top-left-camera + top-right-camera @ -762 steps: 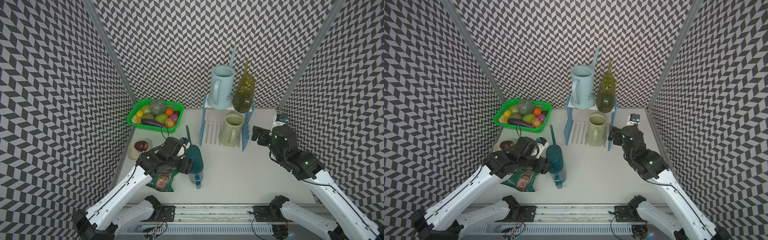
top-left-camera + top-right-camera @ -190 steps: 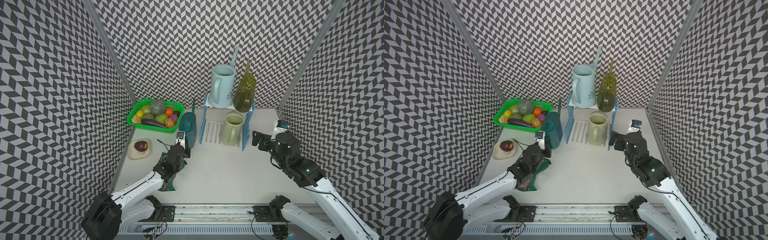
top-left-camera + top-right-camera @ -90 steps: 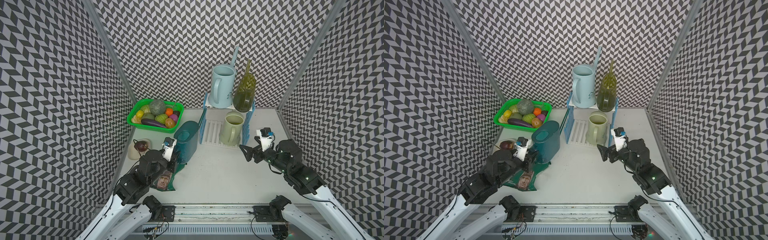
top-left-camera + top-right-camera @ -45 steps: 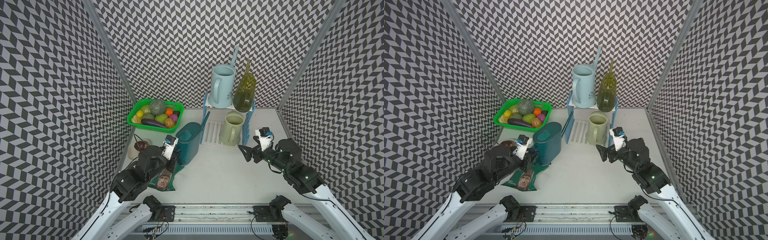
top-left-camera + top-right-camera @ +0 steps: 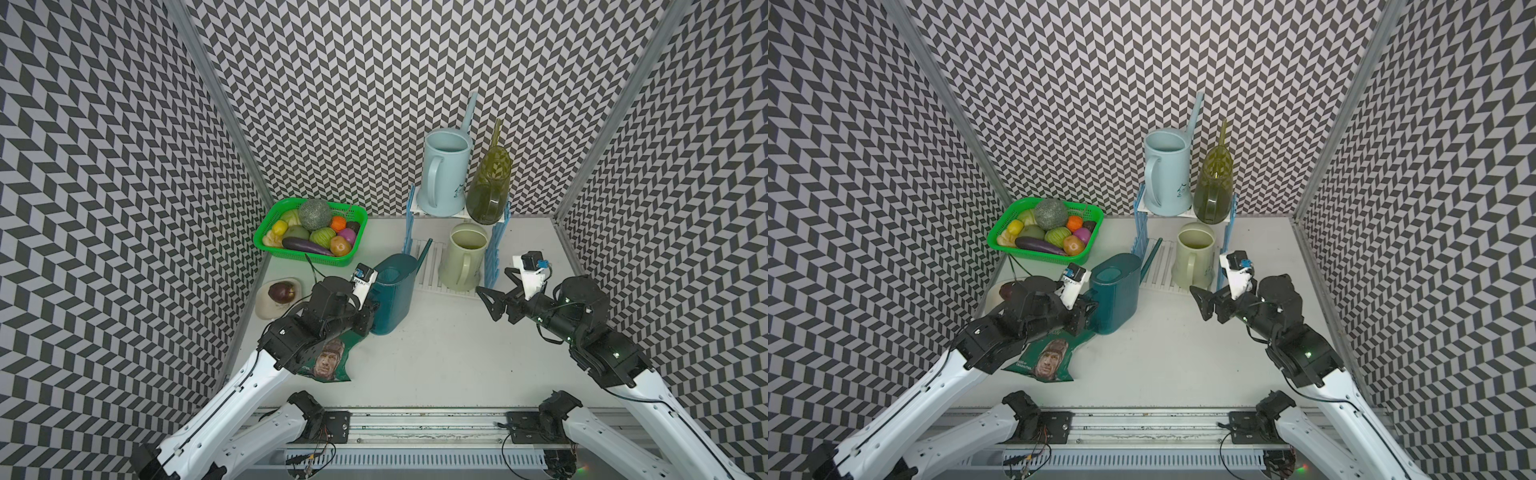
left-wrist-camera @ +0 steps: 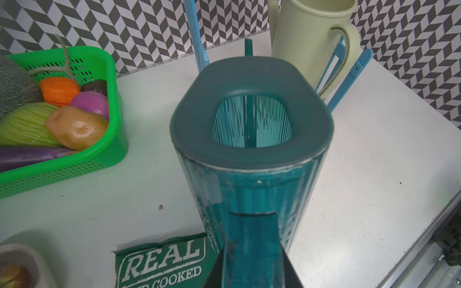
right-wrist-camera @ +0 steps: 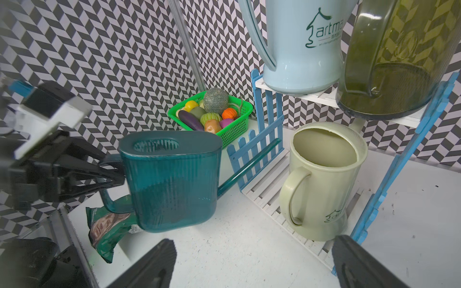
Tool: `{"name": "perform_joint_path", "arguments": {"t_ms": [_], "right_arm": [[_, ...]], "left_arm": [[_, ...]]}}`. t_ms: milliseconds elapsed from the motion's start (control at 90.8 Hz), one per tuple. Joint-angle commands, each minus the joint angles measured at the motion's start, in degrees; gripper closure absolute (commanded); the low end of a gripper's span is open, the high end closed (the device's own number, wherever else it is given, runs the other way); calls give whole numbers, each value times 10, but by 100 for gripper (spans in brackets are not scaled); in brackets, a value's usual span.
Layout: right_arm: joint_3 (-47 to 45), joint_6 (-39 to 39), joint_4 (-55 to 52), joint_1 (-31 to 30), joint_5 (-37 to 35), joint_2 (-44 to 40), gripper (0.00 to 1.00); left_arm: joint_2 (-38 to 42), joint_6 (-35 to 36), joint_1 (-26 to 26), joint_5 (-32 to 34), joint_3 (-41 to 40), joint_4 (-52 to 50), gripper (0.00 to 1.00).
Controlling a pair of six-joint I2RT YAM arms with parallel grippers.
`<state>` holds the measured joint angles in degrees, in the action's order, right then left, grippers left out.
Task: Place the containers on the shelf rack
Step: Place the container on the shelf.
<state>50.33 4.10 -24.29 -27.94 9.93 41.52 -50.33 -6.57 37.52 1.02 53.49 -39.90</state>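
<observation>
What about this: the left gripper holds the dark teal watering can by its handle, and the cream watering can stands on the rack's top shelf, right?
Not quite: the right wrist view shows the cream watering can on the lower shelf of the shelf rack, not the top. The left gripper does hold the dark teal watering can by its handle.

A green mesh basket (image 5: 291, 252) heaped with fruit and vegetables, among them a netted melon (image 5: 315, 214), a purple aubergine (image 5: 305, 245) and a potato (image 5: 340, 247), stood in the back left corner of the white table (image 5: 436, 353), close to the black-and-white chevron wall (image 5: 374, 83). Nearer the front, a cream dish (image 5: 266, 309) holding one dark reddish fruit (image 5: 281, 290) sat by the left wall. A green snack bag (image 5: 328, 365) printed with a man's face lay near it.
</observation>
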Motion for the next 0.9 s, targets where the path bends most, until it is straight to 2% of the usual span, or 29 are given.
{"name": "perform_joint_path", "arguments": {"t_ms": [0, 264, 639, 892], "right_arm": [[14, 10, 38, 3, 13, 10, 0], [6, 16, 55, 3, 11, 16, 0], [7, 9, 49, 3, -2, 30, 0], [5, 7, 54, 3, -7, 38, 0]], "left_arm": [[-8, -24, 3, -7, 2, 112, 100], [-87, -73, 10, -6, 10, 168, 100], [-142, -106, 32, 63, 8, 244, 100], [-160, -95, 53, 122, -4, 297, 100]]}}
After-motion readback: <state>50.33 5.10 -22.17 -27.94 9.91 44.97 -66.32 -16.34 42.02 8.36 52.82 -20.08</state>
